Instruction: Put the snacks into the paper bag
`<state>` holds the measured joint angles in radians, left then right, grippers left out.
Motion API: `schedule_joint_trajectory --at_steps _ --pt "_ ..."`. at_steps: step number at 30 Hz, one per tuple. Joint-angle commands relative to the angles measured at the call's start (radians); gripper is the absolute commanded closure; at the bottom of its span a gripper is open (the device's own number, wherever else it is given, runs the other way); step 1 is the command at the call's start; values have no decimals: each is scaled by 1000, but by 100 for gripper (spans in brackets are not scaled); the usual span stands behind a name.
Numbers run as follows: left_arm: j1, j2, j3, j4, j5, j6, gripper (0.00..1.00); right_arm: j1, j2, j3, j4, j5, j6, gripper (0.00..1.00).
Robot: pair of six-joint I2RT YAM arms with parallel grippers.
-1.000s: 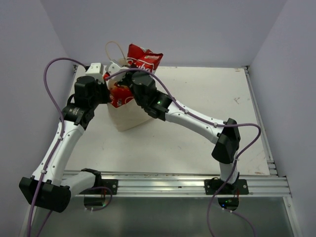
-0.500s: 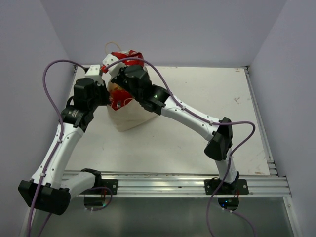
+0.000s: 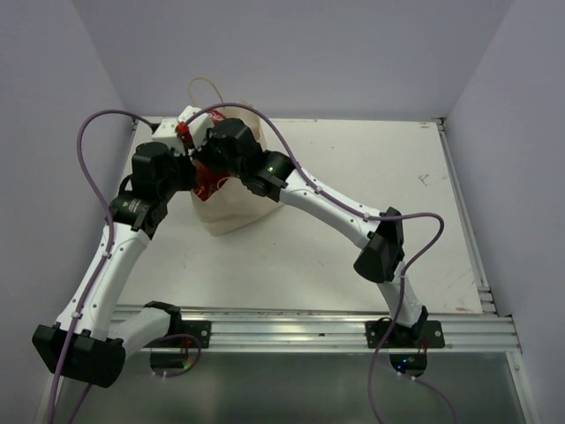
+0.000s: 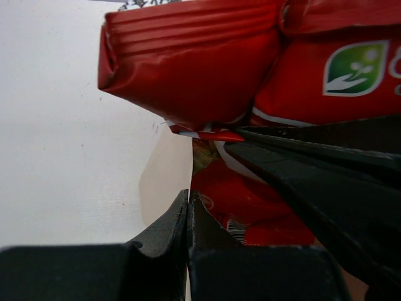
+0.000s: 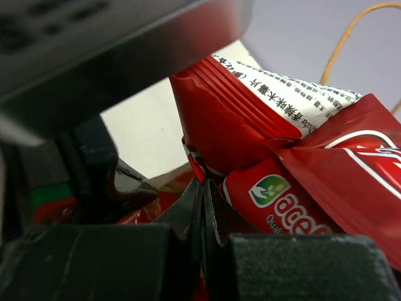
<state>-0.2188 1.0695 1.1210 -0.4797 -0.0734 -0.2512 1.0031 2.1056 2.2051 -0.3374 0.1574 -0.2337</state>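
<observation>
Right wrist alone shows packet (image 5: 250, 113) small-print.

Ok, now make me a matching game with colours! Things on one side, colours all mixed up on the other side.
Things:
1. paper bag
2. cable on the left arm
3. leaf logo on a packet
4. snack packet with the crimped edge

Colours:
A. green
B. red
C. tan
D. purple

Pairs: 1-C, 2-D, 3-A, 4-B.
</observation>
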Motion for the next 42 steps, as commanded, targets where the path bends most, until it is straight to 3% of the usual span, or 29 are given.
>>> schedule_joint_trajectory --at_steps 1,9,11,13,18,23,30,37,42 --pt "-5 -55 8 115 3 -5 100 -53 102 28 -265 -94 141 100" --pt "-5 -69 3 116 -14 -13 100 -58 61 41 -272 2 126 100" --pt "-5 -68 3 119 -20 -17 100 -58 24 39 -252 4 120 63" --pt "-5 -65 2 125 -34 -19 100 -54 -36 47 -238 -7 114 39" --pt "-5 -51 2 141 -68 -17 100 -44 -180 55 -148 -22 108 36" --pt "-5 -42 6 156 -101 -17 100 -53 -306 -54 20 103 96 26" --pt "-5 -45 10 158 -115 -28 100 -142 -187 56 27 197 132 26" --pt "-5 -60 8 145 -118 -46 100 -253 -21 223 43 192 186 28" --pt "-5 -69 8 136 -117 -53 100 -322 45 257 43 160 226 28"
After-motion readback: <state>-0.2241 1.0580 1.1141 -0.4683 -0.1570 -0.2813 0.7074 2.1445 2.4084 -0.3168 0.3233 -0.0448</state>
